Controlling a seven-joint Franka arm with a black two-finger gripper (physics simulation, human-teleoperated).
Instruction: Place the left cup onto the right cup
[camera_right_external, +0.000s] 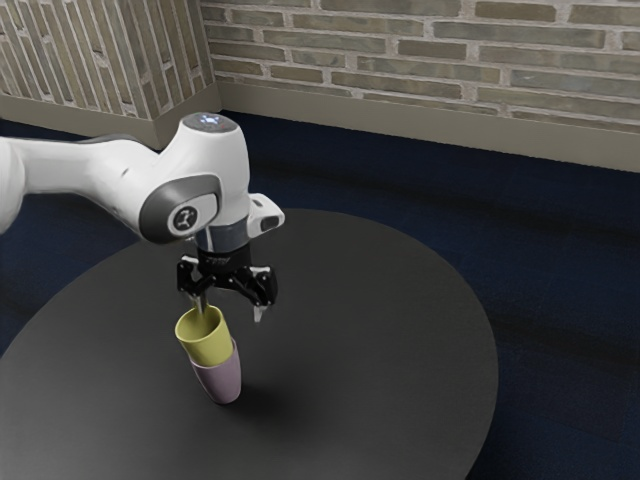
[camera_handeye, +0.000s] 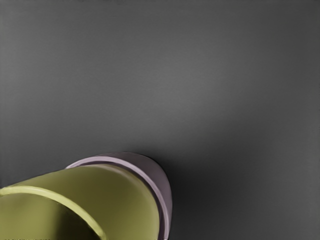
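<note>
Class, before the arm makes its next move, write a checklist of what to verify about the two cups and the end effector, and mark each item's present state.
1. Yellow-green cup nested in the purple cup: ok.
2. Stack standing upright: not ok. It leans, its top toward the exterior view's left.
3. End effector open: ok. The jaws stand wide apart.
4. End effector clear of the cups: cannot tell. One finger is right at the yellow-green cup's rim.
5. Purple cup's base resting on the table: cannot tell.
</note>
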